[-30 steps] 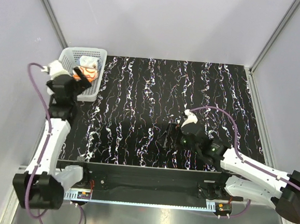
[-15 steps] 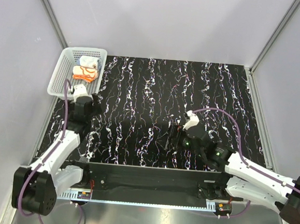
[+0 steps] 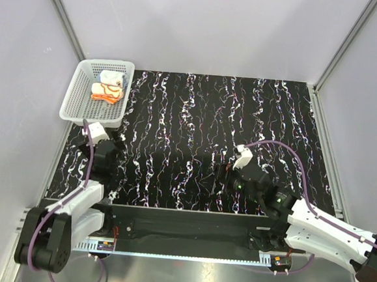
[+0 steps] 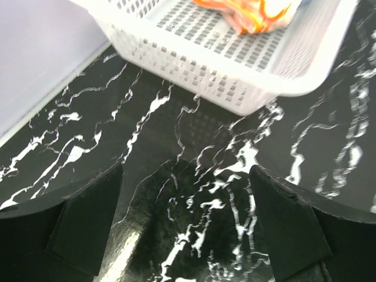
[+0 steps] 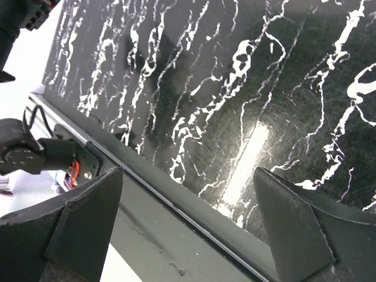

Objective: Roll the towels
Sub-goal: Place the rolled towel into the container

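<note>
While both towels lie bunched inside the white basket at the far left corner of the table, neither arm touches them; the orange towel, printed with white, sits near the middle of the basket; the blue towel lies just behind it, touching it, toward the far wall; both look crumpled, and whether either is rolled I cannot tell. From the left wrist, the orange towel shows at the top edge of the view, inside the basket, with the perforated near wall below it; the blue one cannot be made out there. The left gripper hangs low over the black, white-veined table just in front of the basket's near wall, pointing at it; its two fingers stand wide apart with only bare tabletop between them; the left arm is folded back close to its base at the near left edge. The right gripper is well apart from the basket, over the near right part of the table; its fingers are likewise spread wide, and between them show the marbled surface and the grey front edge of the table; the right arm reaches from its base at the lower right toward the middle of the table.
</note>
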`<action>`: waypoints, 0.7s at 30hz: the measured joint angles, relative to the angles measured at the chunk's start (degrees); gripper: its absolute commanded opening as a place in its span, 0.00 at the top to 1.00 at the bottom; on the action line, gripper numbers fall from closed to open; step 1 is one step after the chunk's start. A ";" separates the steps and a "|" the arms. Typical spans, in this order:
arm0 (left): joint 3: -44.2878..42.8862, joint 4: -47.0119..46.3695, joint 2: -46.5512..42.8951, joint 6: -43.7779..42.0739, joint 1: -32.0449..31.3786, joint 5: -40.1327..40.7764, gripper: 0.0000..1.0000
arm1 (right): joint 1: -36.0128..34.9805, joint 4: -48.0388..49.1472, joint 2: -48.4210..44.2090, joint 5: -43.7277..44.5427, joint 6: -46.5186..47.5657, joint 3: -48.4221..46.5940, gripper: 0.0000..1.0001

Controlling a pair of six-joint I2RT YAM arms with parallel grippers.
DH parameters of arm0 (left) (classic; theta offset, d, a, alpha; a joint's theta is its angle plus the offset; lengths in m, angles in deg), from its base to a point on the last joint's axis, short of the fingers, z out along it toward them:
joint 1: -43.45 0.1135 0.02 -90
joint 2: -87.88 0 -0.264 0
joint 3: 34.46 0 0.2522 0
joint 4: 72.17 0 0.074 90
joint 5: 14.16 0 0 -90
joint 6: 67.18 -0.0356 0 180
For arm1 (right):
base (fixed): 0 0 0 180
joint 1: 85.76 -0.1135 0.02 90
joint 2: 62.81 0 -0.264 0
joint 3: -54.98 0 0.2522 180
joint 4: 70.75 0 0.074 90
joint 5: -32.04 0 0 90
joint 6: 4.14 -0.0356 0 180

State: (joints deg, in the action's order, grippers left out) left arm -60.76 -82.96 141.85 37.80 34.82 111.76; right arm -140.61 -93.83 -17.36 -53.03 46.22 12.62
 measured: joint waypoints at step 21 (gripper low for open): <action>-4.98 -18.64 19.89 -11.67 1.49 -2.56 0.03 | -0.02 9.70 10.03 -1.31 5.07 1.86 0.00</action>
State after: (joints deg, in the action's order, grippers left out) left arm -65.74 -101.61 161.74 26.13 36.31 109.20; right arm -140.63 -84.13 -7.33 -54.35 51.29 14.47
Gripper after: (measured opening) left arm 0.935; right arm 0.994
